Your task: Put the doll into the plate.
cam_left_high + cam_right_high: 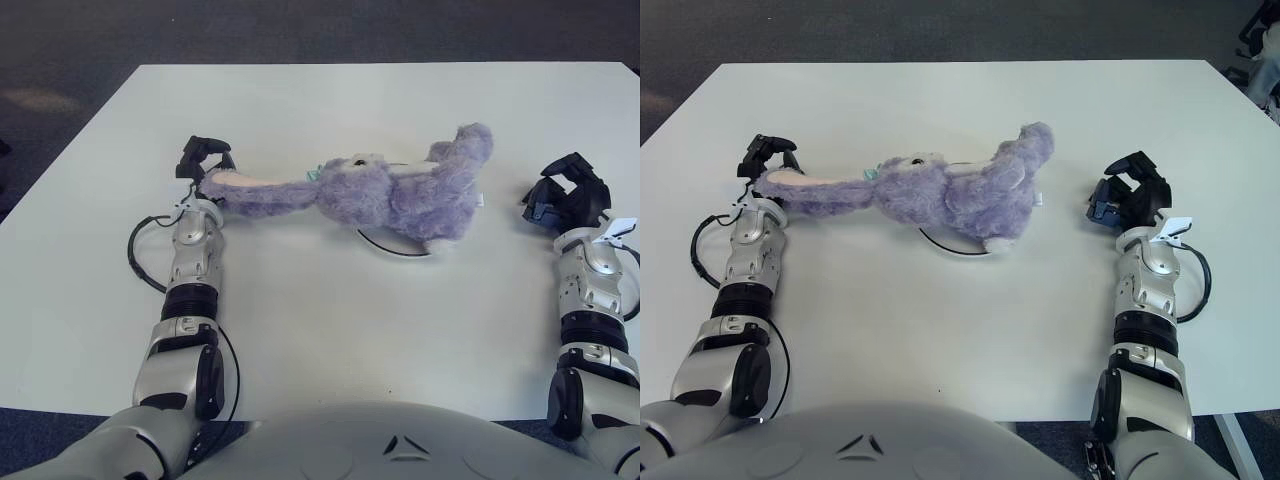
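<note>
A purple plush doll (395, 190) is lying on its side across the middle of the white table (300, 320), its body covering most of the plate (392, 248), of which only a thin dark arc of rim is showing below the belly. One long ear is stretching out toward the left of the frame, well off the plate. The left hand (203, 160) is sitting at the tip of that ear, its dark fingers (210, 147) arching over it; whether they are gripping the ear or only touching it cannot be told. The right hand (565, 196) is showing at the right of the frame, apart from the doll, fingers curled and holding nothing. The task is looking mostly done: the body is on the plate, with the ear trailing outside and the left hand not yet clear.
</note>
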You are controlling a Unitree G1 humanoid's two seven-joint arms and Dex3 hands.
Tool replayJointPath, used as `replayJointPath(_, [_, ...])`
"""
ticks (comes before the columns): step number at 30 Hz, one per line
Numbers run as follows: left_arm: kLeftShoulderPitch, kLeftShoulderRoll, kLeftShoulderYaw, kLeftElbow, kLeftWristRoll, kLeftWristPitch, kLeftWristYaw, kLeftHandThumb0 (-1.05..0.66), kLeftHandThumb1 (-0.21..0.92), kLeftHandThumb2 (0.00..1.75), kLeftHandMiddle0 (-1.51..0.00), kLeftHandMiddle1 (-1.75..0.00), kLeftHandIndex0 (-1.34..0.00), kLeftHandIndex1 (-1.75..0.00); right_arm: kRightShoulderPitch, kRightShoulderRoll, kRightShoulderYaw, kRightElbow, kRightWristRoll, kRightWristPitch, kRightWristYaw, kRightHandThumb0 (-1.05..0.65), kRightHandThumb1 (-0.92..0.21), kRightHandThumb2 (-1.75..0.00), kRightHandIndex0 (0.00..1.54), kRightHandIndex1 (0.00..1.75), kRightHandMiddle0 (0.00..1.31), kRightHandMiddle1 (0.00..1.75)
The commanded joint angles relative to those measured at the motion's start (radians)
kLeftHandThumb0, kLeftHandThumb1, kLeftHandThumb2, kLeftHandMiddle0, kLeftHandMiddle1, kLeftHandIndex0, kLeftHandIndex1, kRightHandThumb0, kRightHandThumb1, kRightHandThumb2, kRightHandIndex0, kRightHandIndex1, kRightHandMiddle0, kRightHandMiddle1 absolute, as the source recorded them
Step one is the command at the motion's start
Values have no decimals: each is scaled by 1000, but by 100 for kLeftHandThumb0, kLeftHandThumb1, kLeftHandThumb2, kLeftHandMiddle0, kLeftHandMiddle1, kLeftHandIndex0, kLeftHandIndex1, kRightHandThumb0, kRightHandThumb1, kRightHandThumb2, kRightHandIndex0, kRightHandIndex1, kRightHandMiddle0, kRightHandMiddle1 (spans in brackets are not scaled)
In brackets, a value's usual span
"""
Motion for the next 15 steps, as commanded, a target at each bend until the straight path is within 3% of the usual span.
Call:
replayJointPath(1, [37,-6,6,46,2,45,15,-43,48,111,-101,-175,-49,-175,81,51,5,45,2,-10,7,-1,-13,-155,78,173,50,175])
replayJointPath(15, [34,0,3,53,9,42,15,-43,50,109,-100,-175,-47,-175,79,53,3,54,11,-19,36,-1,-12,-154,79,171,50,175])
